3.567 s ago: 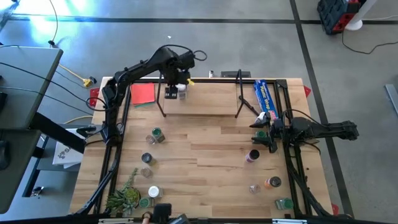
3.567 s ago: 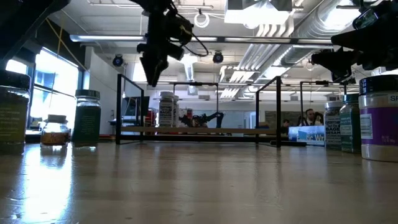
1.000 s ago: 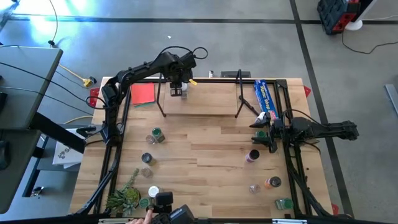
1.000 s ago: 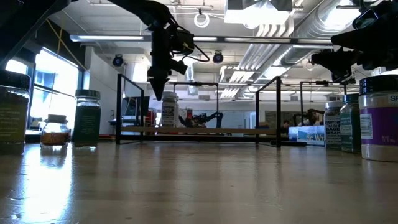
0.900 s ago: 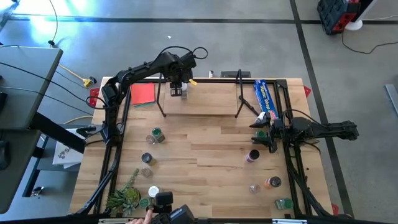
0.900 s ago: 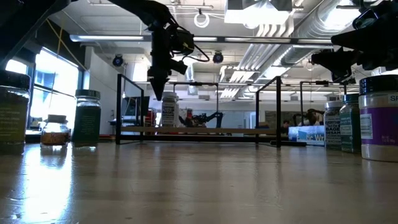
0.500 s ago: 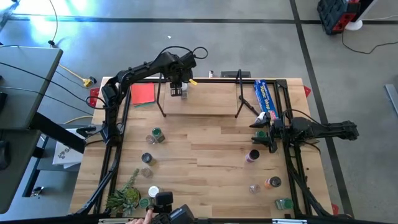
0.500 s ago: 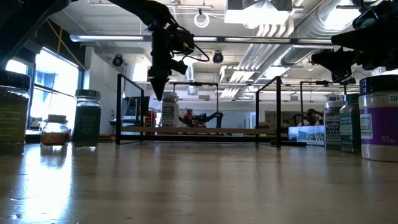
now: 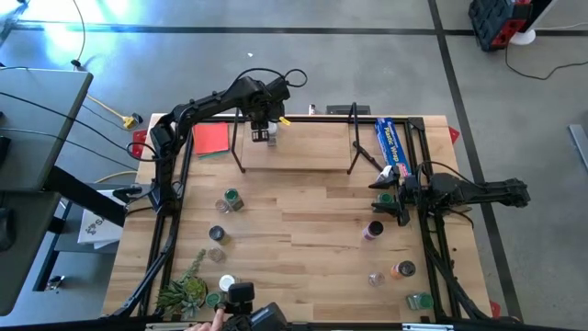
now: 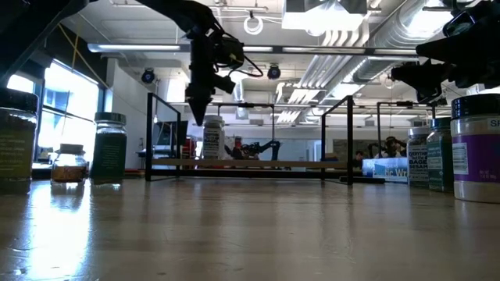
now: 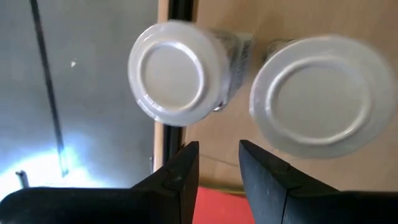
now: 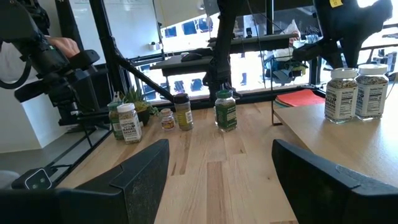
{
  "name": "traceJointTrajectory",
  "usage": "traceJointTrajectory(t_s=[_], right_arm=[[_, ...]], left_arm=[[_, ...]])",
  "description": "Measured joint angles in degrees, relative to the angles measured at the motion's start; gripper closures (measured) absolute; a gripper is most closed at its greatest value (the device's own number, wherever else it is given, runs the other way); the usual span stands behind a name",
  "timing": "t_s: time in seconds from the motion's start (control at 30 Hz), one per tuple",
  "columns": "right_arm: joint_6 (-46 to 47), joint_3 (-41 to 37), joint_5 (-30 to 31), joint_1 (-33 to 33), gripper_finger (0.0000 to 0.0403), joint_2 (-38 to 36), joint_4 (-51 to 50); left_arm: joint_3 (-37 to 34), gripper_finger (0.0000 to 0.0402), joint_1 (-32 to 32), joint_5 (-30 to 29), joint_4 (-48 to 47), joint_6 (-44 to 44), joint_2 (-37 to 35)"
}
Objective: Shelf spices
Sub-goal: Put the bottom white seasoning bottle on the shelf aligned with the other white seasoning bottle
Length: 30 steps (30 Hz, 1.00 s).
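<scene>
— White caps, two of them: what sits on the shelf (image 9: 294, 147)?
— Two spice jars (image 11: 252, 87) side by side at its left back corner, just beside the red square (image 9: 210, 139). The left gripper (image 9: 261, 129) hangs right above them, its jaws slightly parted and holding nothing.
— Any writing you can read?
— A jar at the low view's right edge (image 10: 476, 148) has a purple label, the print too small to read. The blue box (image 9: 392, 145) shows lettering: Plastic Wrap.
— Changed from a moment ago?
— Yes; the left arm has come down a little over the jars and narrowed its jaws. The right gripper (image 9: 386, 195) waits at the counter (image 9: 303, 216) edge by loose jars, jaws spread wide, empty.
</scene>
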Motion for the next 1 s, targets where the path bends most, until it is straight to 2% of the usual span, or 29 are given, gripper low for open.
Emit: traceJointTrajectory(t_s=[0.37,0.5,0.6,0.7,0.83,1.0], right_arm=[[0.0,0.0,0.0,0.0,0.0123,0.0,0.0],[0.0,0.0,0.0,0.0,0.0123,0.0,0.0],[0.1,0.0,0.0,0.0,0.0123,0.0,0.0],[0.0,0.0,0.0,0.0,0.0123,0.0,0.0],[0.0,0.0,0.0,0.0,0.0123,0.0,0.0],[0.0,0.0,0.0,0.0,0.0123,0.0,0.0]], left_arm=[[7.2,0.0294,0.0,-1.2,-10.4,-3.1,-0.1],[8.3,0.0294,0.0,-0.7,-13.6,-4.6,-2.3],[8.3,0.0294,0.1,1.5,-15.1,-7.1,-5.5],[8.2,0.0294,-0.1,6.6,-15.2,-10.0,-9.2],[5.1,0.0294,-2.0,14.9,-14.5,-12.1,-15.3],[-4.2,0.0294,-8.4,16.3,-12.5,-13.7,-24.0]])
